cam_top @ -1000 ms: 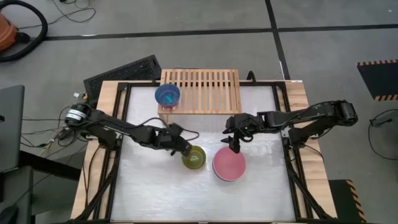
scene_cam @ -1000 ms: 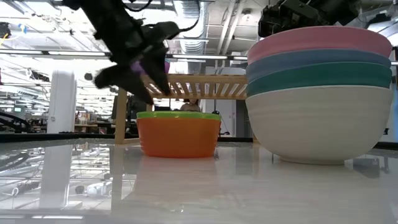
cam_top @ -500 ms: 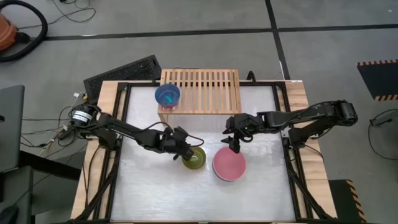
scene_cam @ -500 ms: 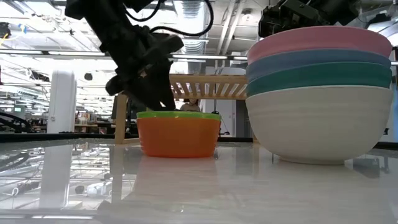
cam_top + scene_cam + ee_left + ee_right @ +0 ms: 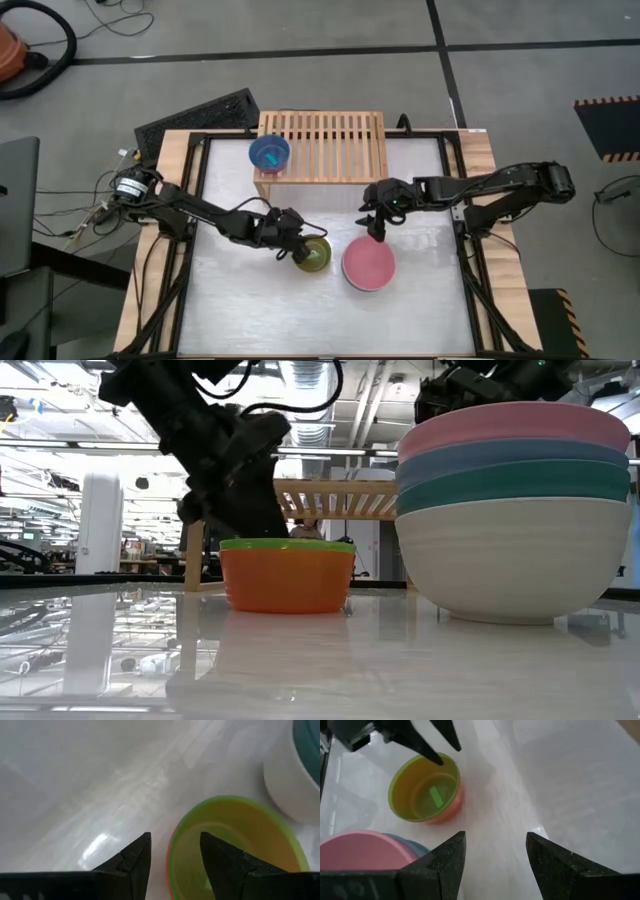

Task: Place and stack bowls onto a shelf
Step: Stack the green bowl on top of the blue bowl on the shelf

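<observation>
The shelf (image 5: 322,146) stands at the table's (image 5: 240,310) far edge, a bowl (image 5: 269,153) on its left end; two nested small bowls (image 5: 312,255) sit mid-table, just left of a stack of larger bowls (image 5: 368,265); the left gripper (image 5: 297,249) is at the small bowls' left rim.

We note black panel (image 5: 197,114) lying askew on floor beyond table's far-left corner, partly hidden by wooden edge. White glossy tabletop (image 5: 250,300) sits inside black metal frame (image 5: 195,140). Grey floor around carries black tape lines (image 5: 300,52). We see black hose (image 5: 55,45) looping at far left beside orange object (image 5: 8,50). Yellow-black hazard strip (image 5: 607,100) on right. Loose cables (image 5: 75,225) trail off table's left side. Behind table, we see white pillar (image 5: 98,525).
</observation>
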Controlling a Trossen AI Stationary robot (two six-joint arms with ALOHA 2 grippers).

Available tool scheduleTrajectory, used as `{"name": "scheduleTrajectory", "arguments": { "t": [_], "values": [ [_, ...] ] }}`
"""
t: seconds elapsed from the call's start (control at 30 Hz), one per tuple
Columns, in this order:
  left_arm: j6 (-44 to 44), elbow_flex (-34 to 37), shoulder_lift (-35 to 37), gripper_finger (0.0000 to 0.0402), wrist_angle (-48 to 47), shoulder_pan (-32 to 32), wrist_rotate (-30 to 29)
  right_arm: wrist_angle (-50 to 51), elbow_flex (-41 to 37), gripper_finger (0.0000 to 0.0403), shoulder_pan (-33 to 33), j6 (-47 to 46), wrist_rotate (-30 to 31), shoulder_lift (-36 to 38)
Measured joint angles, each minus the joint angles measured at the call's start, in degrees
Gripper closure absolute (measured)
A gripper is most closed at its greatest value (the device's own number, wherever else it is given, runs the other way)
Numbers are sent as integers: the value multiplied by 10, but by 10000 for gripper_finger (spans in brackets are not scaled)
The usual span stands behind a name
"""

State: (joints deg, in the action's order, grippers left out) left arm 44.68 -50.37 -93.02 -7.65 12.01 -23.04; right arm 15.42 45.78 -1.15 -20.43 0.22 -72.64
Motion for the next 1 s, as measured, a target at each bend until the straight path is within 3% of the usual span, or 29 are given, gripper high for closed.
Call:
{"name": "scheduleTrajectory", "arguments": {
  "t": [0.37,0.8,1.0],
  "values": [
    [-18,-1,-21,254,-8,0,6,0,0,168,-9,0,0,0],
    [-3,-2,-23,372,-11,0,2,6,0,168,-9,-1,0,0],
    [-30,-22,-22,370,-21,0,-10,8,0,168,-9,-1,0,0]
  ]
}}
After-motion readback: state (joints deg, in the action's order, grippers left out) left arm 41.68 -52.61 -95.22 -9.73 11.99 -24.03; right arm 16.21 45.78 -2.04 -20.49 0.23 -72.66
